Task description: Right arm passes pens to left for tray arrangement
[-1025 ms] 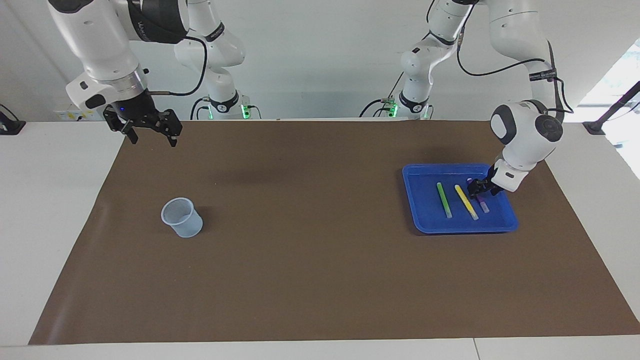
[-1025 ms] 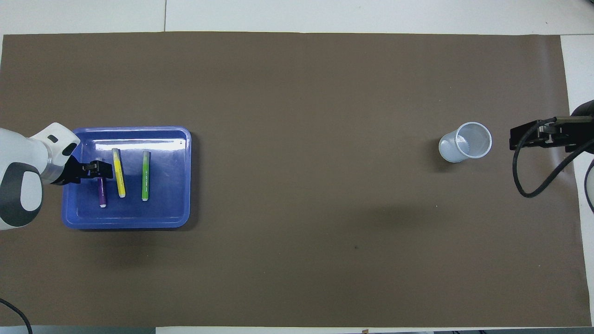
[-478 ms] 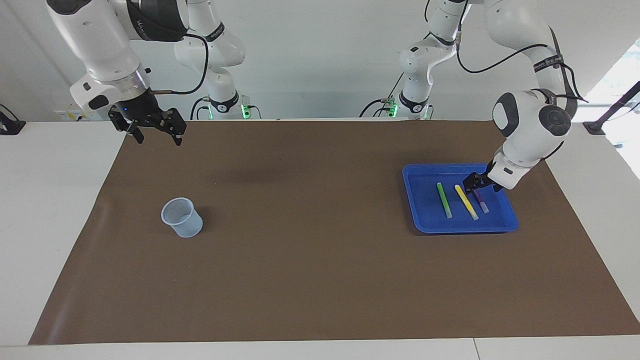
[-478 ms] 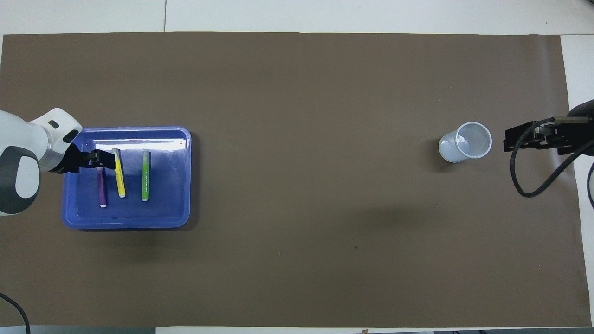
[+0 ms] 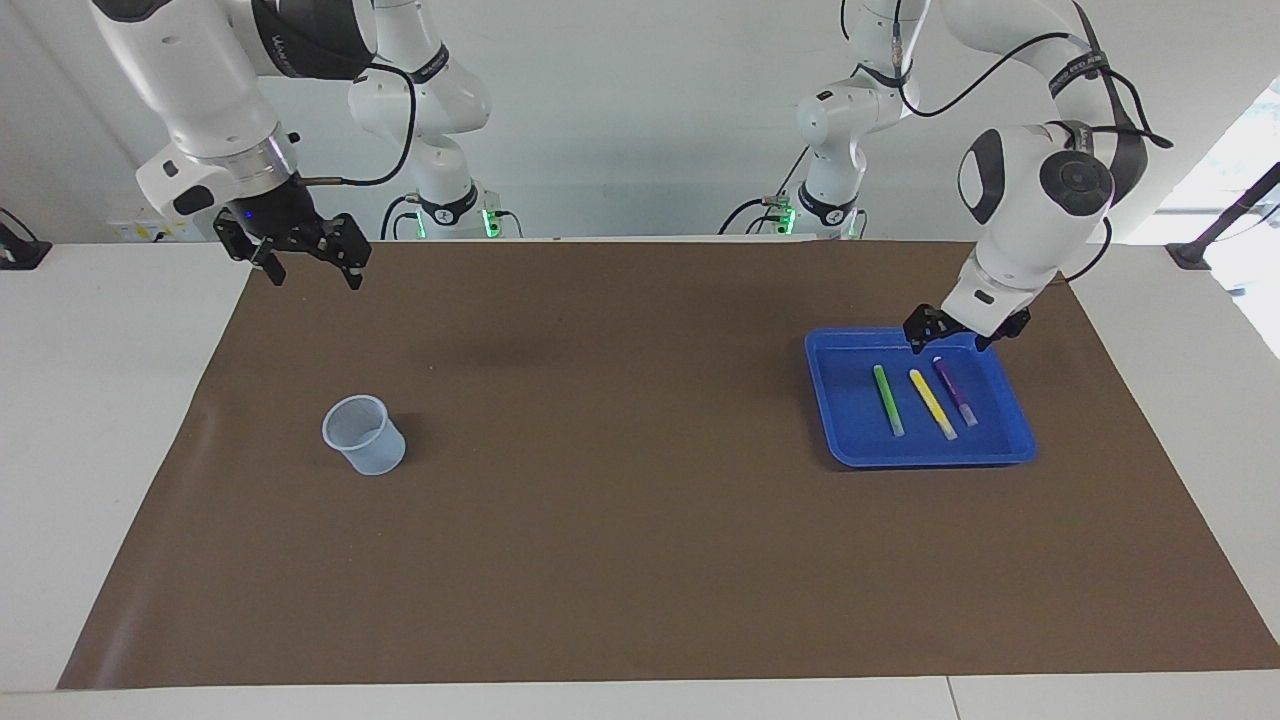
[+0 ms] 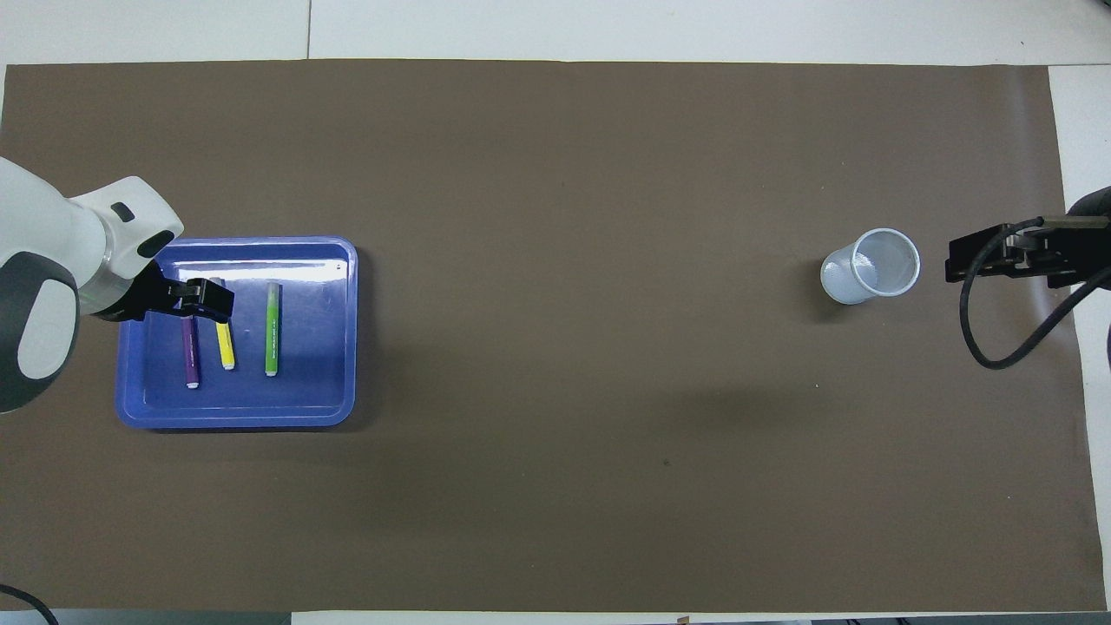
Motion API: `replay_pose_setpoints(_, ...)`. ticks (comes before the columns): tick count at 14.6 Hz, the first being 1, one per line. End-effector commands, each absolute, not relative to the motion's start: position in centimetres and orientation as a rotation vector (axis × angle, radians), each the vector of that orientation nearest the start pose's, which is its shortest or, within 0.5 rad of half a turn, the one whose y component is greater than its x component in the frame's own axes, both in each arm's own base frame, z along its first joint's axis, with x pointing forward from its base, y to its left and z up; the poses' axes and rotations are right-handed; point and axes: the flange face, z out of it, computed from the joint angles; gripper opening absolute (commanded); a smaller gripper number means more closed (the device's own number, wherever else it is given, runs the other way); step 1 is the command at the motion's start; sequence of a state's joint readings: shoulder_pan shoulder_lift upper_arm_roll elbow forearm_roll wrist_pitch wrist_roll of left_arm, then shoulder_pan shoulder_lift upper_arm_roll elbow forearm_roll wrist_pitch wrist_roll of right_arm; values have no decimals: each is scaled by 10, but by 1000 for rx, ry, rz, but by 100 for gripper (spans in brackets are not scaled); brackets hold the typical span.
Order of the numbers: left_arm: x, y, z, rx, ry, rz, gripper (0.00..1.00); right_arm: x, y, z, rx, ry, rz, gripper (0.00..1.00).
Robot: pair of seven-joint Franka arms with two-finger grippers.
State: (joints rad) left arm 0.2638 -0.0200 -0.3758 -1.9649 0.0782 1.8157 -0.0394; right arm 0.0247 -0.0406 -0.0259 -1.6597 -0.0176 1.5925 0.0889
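Note:
The blue tray (image 5: pixel 1010 440) (image 6: pixel 343 347) lies toward the left arm's end of the table. Three pens lie side by side in it. The green pen (image 5: pixel 888 400) (image 6: pixel 272 328) is on the side toward the right arm's end, the yellow pen (image 5: pixel 932 404) (image 6: pixel 225 345) is in the middle, and the purple pen (image 5: pixel 955 391) (image 6: pixel 188 351) is on the side toward the left arm's end. My left gripper (image 5: pixel 948 338) (image 6: pixel 204 298) hangs open and empty above the pens in the tray. My right gripper (image 5: pixel 308 268) (image 6: pixel 1011 259) waits open and empty, raised over the brown mat's edge.
A clear plastic cup (image 5: pixel 365 433) (image 6: pixel 871 265) stands upright on the brown mat (image 5: pixel 620 500) toward the right arm's end. White table shows around the mat on all sides.
My left gripper has lifted off the purple pen and risen higher above the tray, while the pen stays in the tray. The right gripper has barely shifted.

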Motion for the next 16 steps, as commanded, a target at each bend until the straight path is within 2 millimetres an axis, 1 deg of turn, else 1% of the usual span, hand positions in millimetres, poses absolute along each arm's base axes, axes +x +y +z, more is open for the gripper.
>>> replay_pose_setpoints(1,506,-57,525,-3082,49,262,100,545,-4,613,-3152,155,50,100)
replay_pose_setpoints(3,499,-62,563,-3075,36,332,100,545,-5,613,-3152,159,45,100)
replay_pose_setpoints(4,499,-66,578,-3076,46,341,100,545,-4,613,-3152,159,45,100)
replay_pose_setpoints(5,499,-63,587,-3078,37,351,100,545,-4,613,-3152,159,45,100)
replay_pose_setpoints(7,506,-64,607,-3097,41,281,100,545,-3,612,-3150,166,47,100)
replay_pose_setpoints(8,511,-68,613,-3101,46,247,100,545,-3,612,-3150,169,47,100)
replay_pose_setpoints(10,513,-67,615,-3105,39,231,100,545,-3,610,-3150,169,50,100)
replay_pose_setpoints(13,512,-66,606,-3129,27,259,100,545,-3,609,-3150,169,55,100)
replay_pose_setpoints(15,515,-70,615,-3136,36,234,100,545,-3,609,-3150,171,55,100)
replay_pose_setpoints(16,515,-72,626,-3136,45,205,100,545,-3,608,-3150,171,59,100)
